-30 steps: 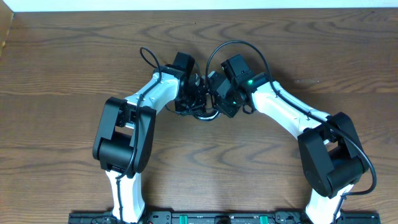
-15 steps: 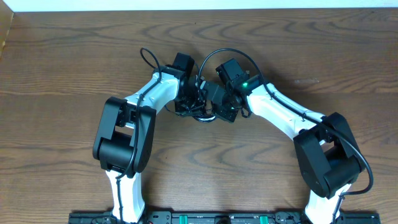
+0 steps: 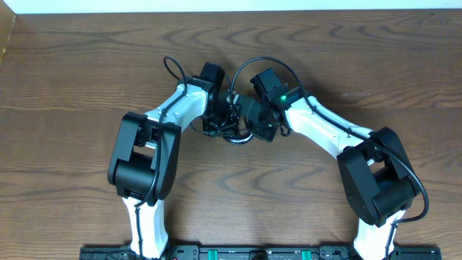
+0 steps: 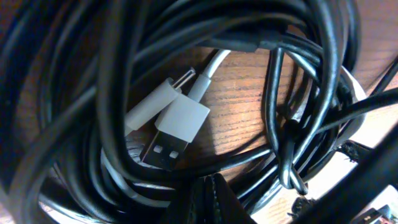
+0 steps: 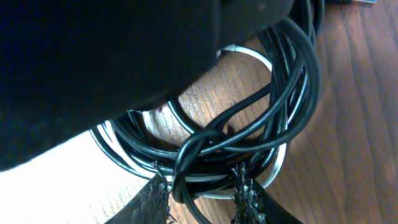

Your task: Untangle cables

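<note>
1. At the left, the left arm [image 3: 177,108] is stretched over the wooden table [image 3: 79,65] toward the middle, with its own thick black wire [image 3: 166,62] looped beside the wrist
2. The left gripper [image 3: 219,118] is pushed into the cables [image 3: 240,137] with its jaws fully closed; whether a strand is pinched cannot be told, because black loops are lying in front of it
3. The cables are found in the middle of the table, between the two grippers, as one tangled coil on the wood, mostly hidden from above by the two wrists
4. Inside the coil, the white cable [image 4: 205,71] is seen with its flat white plug [image 4: 180,118] and a smaller plug [image 4: 163,93] side by side, ringed by the black cables [image 4: 74,106]
5. The right gripper [image 5: 200,198] is partly open over the cables: black and white strands are not gripped by its fingers [image 5: 244,194]
6. The upper left of the right wrist view is covered by a dark blurred shape [image 5: 93,68] that cannot be identified
7. At the right, the right arm [image 3: 321,126] is bent toward the coil, a green light [image 3: 284,94] is lit on its wrist, and its thick wire [image 3: 267,58] is arched above
</note>
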### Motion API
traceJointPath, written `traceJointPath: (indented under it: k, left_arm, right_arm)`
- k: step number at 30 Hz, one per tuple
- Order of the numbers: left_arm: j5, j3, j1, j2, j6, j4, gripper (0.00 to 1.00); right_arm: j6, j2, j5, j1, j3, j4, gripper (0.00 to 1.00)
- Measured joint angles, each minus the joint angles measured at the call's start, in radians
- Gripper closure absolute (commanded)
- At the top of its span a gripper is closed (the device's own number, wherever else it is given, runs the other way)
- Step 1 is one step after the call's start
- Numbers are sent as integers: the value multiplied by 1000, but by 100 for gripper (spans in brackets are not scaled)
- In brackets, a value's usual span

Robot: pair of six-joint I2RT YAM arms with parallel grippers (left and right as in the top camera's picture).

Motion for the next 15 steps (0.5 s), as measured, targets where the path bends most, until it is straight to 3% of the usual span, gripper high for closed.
traceJointPath:
  k: [15]
  left_arm:
    - [1, 0, 0, 0, 19, 0, 92]
  right_arm:
    - [0, 1, -2, -12, 0, 0, 69]
